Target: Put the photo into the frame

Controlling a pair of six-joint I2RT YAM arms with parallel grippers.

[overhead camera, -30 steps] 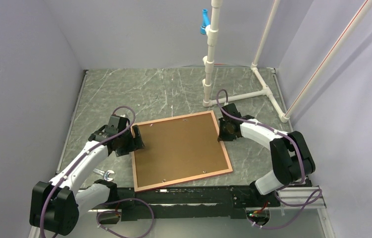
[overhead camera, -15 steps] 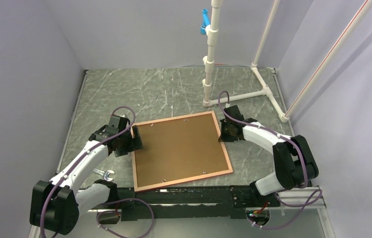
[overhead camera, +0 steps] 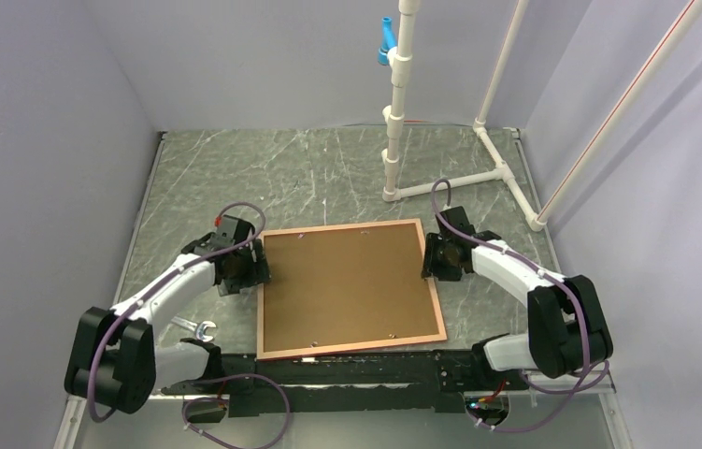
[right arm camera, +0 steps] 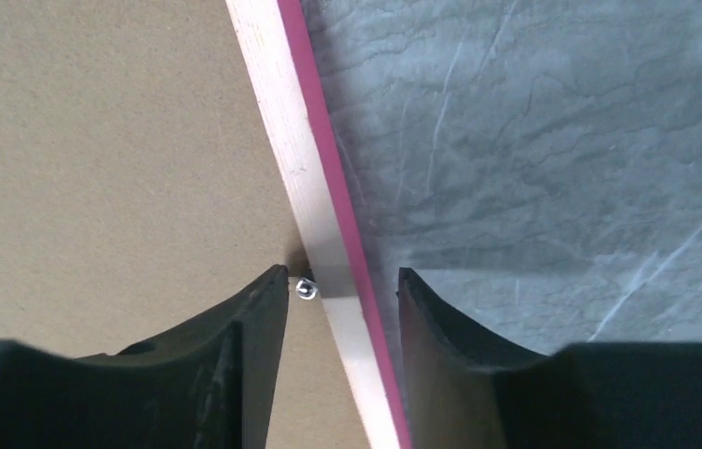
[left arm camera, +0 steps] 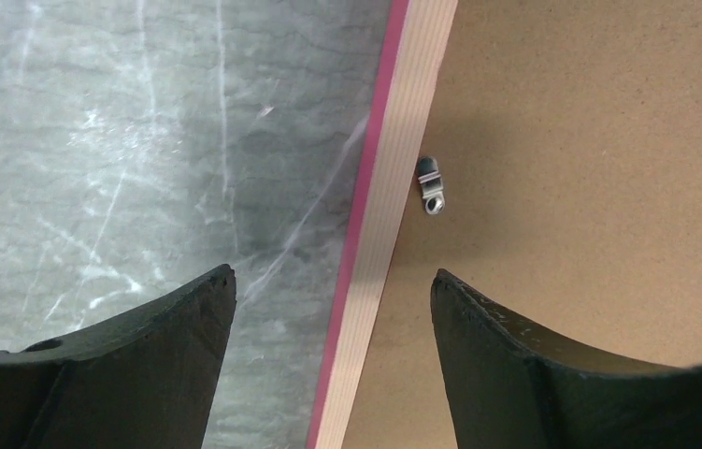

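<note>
The frame (overhead camera: 342,227) lies face down on the marbled table, its salmon border around a brown backing board (overhead camera: 347,285). The photo is hidden. My left gripper (overhead camera: 255,267) is at the frame's left edge. In the left wrist view it (left arm camera: 333,273) stands open astride the rail (left arm camera: 403,150), just below a small metal clip (left arm camera: 431,183). My right gripper (overhead camera: 431,257) is at the right edge. In the right wrist view it (right arm camera: 342,271) is open more narrowly, one finger over the board by a clip (right arm camera: 307,289), the other just outside the rail (right arm camera: 281,122).
A white pipe stand (overhead camera: 393,140) with a blue clamp (overhead camera: 386,39) rises behind the frame, its foot pipes reaching to the right wall. A metal wrench (overhead camera: 199,327) lies near the left arm's base. A black rail (overhead camera: 347,374) runs along the near edge.
The frame has turned clockwise and now sits squarer to the table. Both grippers moved with its edges. The right jaws closed, then parted again.
</note>
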